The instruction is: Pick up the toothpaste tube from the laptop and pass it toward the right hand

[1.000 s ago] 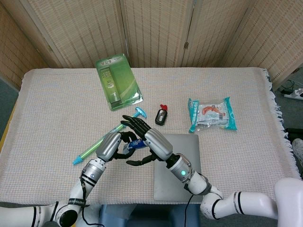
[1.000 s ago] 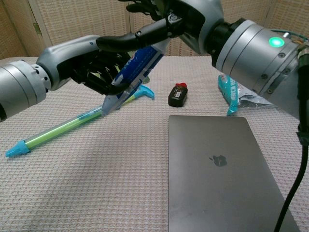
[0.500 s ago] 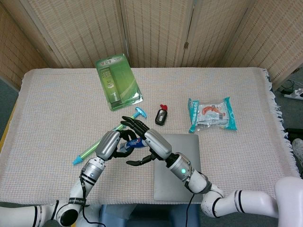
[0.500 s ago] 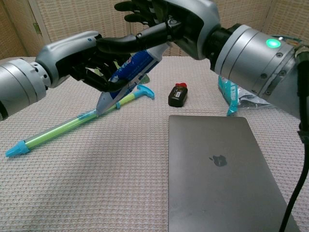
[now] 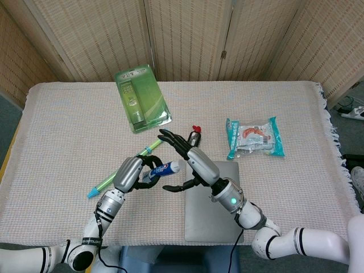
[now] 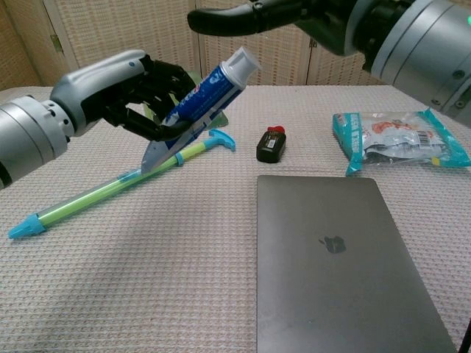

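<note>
Holding the toothpaste tube (image 6: 197, 99) in the left robot hand (image 5: 132, 172), fingers curled round the lower, flat-ended half, white cap tilted up and to the right. Sitting clear of the laptop (image 5: 212, 200) already, lifted above the counter (image 5: 68, 131) just left of the laptop's far left corner. Hovering beside it with the right robot hand (image 5: 190, 161), fingers spread wide and gripping nothing, thumb drawing away from the cap end; in the chest view only a dark thumb or finger showing along the top edge above the cap, not touching it.

Judging the step in hand to be the parting after the handover: tube up in the left hand, right hand open and drawing away. Doing it well probably means:

- keeping the grip low on the tube, leaving the cap half bare as the other hand draws away;
- steering the cap end clear of the open palm and the fingertips;
- keeping the tilt steady, since a soft tube may buckle or swing if squeezed harder;
- staying high enough to clear the green straw-like stick (image 6: 103, 193) lying just beneath and the small black and red object (image 6: 271, 144) further right;
- not loosening the left fingers before the tube is resting on the counter.

Risking a drop onto the counter if letting go early.
</note>
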`<action>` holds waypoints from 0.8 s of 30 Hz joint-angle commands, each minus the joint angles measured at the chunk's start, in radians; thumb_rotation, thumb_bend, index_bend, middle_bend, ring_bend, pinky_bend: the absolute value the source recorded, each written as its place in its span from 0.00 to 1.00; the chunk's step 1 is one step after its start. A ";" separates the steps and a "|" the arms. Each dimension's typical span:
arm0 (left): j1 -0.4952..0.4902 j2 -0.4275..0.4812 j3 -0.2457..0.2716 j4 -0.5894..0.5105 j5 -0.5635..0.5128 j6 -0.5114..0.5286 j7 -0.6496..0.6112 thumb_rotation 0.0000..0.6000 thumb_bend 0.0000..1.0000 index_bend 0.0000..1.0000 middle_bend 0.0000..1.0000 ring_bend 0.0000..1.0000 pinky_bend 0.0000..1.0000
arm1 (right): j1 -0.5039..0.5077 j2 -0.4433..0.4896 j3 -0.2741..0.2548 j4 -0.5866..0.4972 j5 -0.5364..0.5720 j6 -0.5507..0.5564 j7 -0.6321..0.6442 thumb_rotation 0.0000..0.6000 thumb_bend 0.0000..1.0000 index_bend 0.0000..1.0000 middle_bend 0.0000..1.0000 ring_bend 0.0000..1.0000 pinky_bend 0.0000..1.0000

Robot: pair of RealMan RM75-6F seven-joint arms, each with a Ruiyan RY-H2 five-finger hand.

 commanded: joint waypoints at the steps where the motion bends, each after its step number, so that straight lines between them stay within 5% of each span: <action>1: 0.000 0.000 0.007 0.025 -0.002 -0.007 0.017 1.00 0.86 0.75 0.80 0.66 0.43 | -0.016 0.038 -0.004 -0.014 -0.006 0.010 -0.004 0.84 0.22 0.00 0.00 0.00 0.00; 11: -0.019 0.021 0.081 0.119 -0.117 -0.069 0.395 1.00 0.86 0.68 0.75 0.58 0.34 | -0.063 0.162 -0.032 -0.037 -0.019 0.025 -0.060 0.83 0.22 0.00 0.00 0.00 0.00; 18: -0.041 0.029 0.100 0.062 -0.275 -0.095 0.611 1.00 0.73 0.38 0.47 0.34 0.25 | -0.102 0.229 -0.056 -0.047 -0.024 0.047 -0.104 0.83 0.22 0.00 0.00 0.00 0.00; 24: -0.050 0.054 0.090 0.000 -0.365 -0.100 0.651 1.00 0.61 0.07 0.26 0.16 0.19 | -0.141 0.287 -0.078 -0.033 -0.020 0.061 -0.146 0.83 0.22 0.00 0.00 0.00 0.00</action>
